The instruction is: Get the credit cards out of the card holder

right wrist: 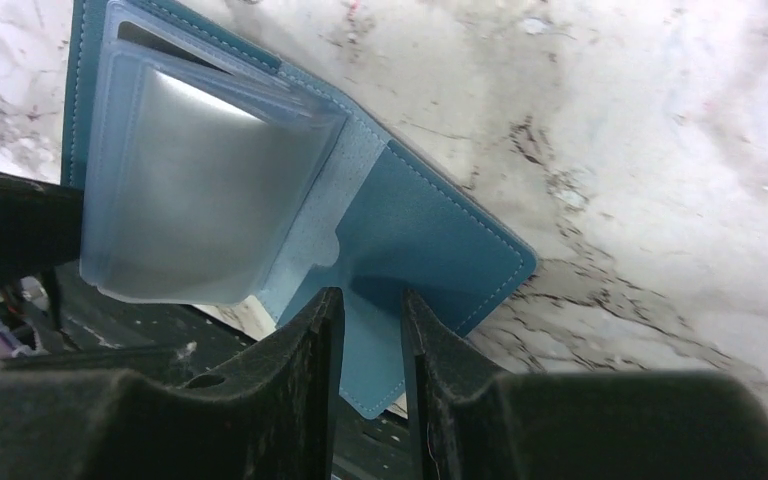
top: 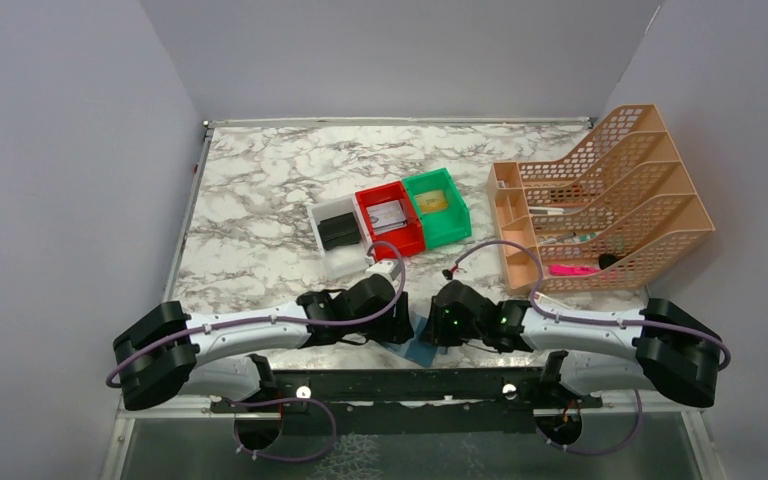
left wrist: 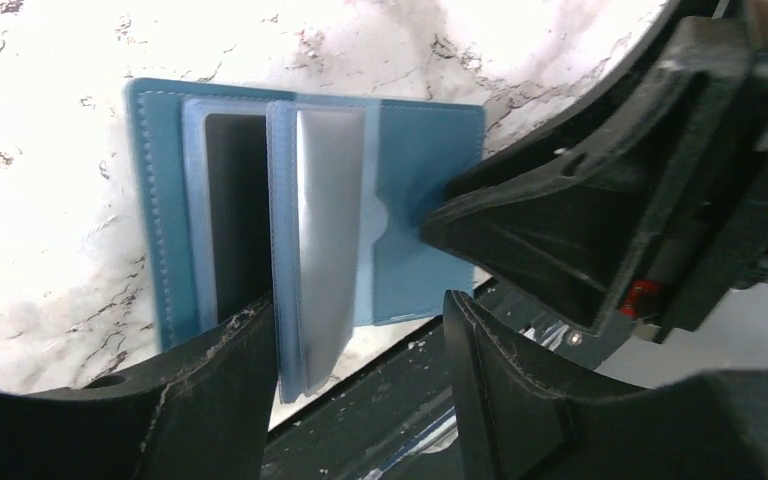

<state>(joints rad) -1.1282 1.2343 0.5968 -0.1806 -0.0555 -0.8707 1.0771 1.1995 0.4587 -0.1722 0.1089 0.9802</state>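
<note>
The card holder point(left wrist: 425, 150) lies open at the table's point(right wrist: 660, 150) near edge, partly overhanging it, teal with clear sleeves point(right wrist: 190, 190) fanned up. We judge nothing is out yet: the cards point(left wrist: 235, 210) appear sleeved. Our left gripper point(left wrist: 355, 305) straddles the sleeves, jaws wide, holding nothing. Our right gripper point(right wrist: 370, 296) flanks the flap's corner, jaws narrowly apart; whether it pinches we cannot tell.

- Pretty sure this is a robotics lab test cell, not anyone's home.
- A left arm point(top: 250, 335) and a right arm point(top: 580, 330) are bolted to a black rail point(top: 400, 385).
- The marble-look tabletop point(top: 260, 190) is boxed in by plain grey walls point(top: 60, 170).
- There's a red bin point(top: 390, 222), a green bin point(top: 438, 205) and a peach file rack point(top: 610, 200) on it.
</note>
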